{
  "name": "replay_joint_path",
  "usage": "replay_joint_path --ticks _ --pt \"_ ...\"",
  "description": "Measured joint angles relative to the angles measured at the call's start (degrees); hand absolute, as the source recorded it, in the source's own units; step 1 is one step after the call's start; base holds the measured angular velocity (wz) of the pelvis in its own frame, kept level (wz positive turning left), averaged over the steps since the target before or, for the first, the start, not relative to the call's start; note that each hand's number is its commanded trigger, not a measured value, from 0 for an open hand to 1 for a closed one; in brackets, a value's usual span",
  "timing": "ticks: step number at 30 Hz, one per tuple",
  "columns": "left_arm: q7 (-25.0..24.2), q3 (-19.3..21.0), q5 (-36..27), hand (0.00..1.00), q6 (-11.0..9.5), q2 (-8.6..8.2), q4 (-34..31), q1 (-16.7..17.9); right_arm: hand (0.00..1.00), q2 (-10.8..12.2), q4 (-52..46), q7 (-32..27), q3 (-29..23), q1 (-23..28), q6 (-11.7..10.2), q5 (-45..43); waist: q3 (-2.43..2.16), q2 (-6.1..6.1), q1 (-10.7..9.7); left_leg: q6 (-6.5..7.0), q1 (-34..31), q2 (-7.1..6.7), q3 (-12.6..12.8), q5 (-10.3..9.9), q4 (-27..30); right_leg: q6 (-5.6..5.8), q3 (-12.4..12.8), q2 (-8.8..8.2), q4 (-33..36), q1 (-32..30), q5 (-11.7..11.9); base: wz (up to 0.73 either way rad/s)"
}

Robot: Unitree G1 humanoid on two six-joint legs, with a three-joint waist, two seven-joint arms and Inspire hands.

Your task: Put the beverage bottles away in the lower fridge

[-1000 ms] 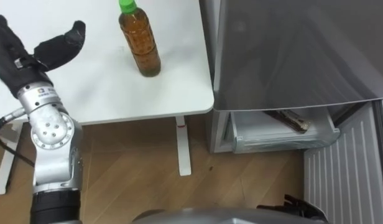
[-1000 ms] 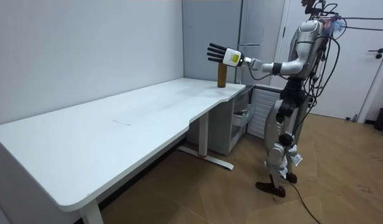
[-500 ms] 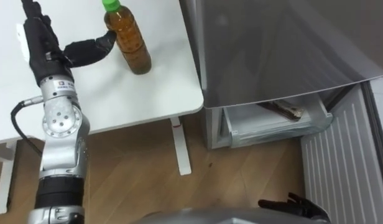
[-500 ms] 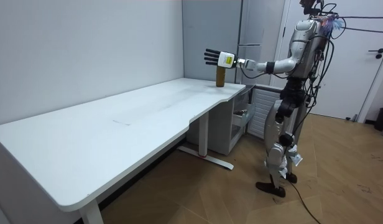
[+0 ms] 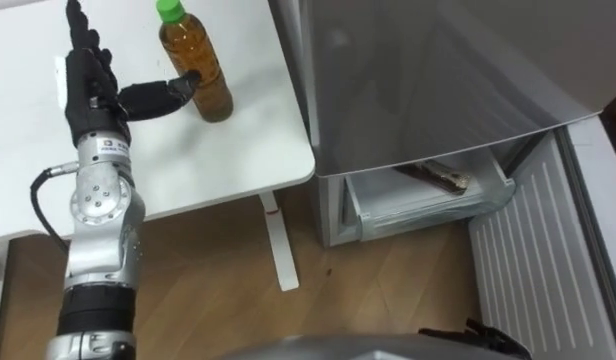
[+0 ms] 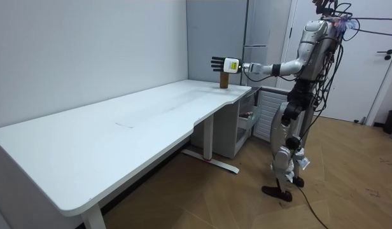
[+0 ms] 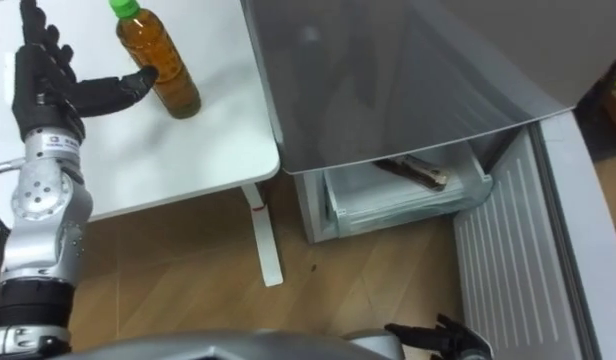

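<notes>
A tea bottle [image 5: 195, 62] with a green cap and amber drink stands upright near the right end of the white table [image 5: 213, 150]. My left hand [image 5: 92, 88] is held just left of it, open, fingers straight up. Its thumb reaches sideways and its tip touches the bottle's side. In the room view my left arm stretches out from my body to the bottle [image 6: 225, 79] at the table's far corner. The dark fingers of my right hand [image 5: 468, 335] show at the bottom edge, low by my body.
The grey fridge [image 5: 438, 70] stands right of the table. Its lower door [image 5: 533, 260] is swung open to the right. The lower drawer [image 5: 428, 205] is pulled out, with a dark flat packet [image 5: 438, 178] inside. Wooden floor lies below.
My left hand has moved right and down to the bottle, and its thumb now touches the bottle's side. The eye view has shifted, so the fridge shows further left.
</notes>
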Motion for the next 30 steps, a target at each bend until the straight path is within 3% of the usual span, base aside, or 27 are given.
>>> replay_joint_path --ticks 12,19,24,28,30 --pt "-2.8 -0.2 0.0 0.0 1.2 0.07 -0.5 -0.8 0.0 0.2 0.4 0.3 0.0 0.0 0.8 0.0 -0.1 -1.28 -0.2 -0.01 0.1 0.08 0.5 0.0 0.0 0.0 1.3 0.19 -0.3 -0.1 0.0 -0.02" --pt "-3.5 -0.2 -1.9 0.0 1.5 0.21 -0.5 -0.9 0.0 0.1 0.6 0.2 0.0 -0.1 1.5 0.0 -0.06 -1.35 -0.2 -0.06 0.0 0.28 0.9 0.0 0.1 -0.01 1.6 0.3 -0.3 -0.3 0.0 -0.02" --pt "-3.9 0.0 -8.7 0.0 4.3 0.33 -0.2 -1.5 0.0 0.0 0.2 -0.2 0.0 -0.1 3.0 0.0 -0.28 -0.95 -0.2 0.02 -0.8 0.36 1.3 -0.2 0.6 -0.03 2.7 0.42 -0.3 -1.5 0.0 -0.05" --pt "-4.5 -0.1 -9.3 0.0 6.2 0.33 -0.2 -2.9 0.0 0.0 0.0 -0.8 0.0 -0.1 3.3 0.0 -0.32 -0.77 -0.1 0.06 -1.1 0.38 1.4 -0.3 0.6 -0.12 2.8 0.42 -0.1 -1.9 0.1 0.0" --pt "-4.9 -0.7 -9.2 0.0 7.1 0.33 1.5 -5.2 0.0 -0.3 -0.2 -1.5 0.0 -0.4 3.7 -0.2 -0.22 -0.32 -0.2 0.07 -1.1 0.43 1.4 -0.3 0.7 -0.14 2.8 0.46 0.0 -1.9 0.3 0.0"
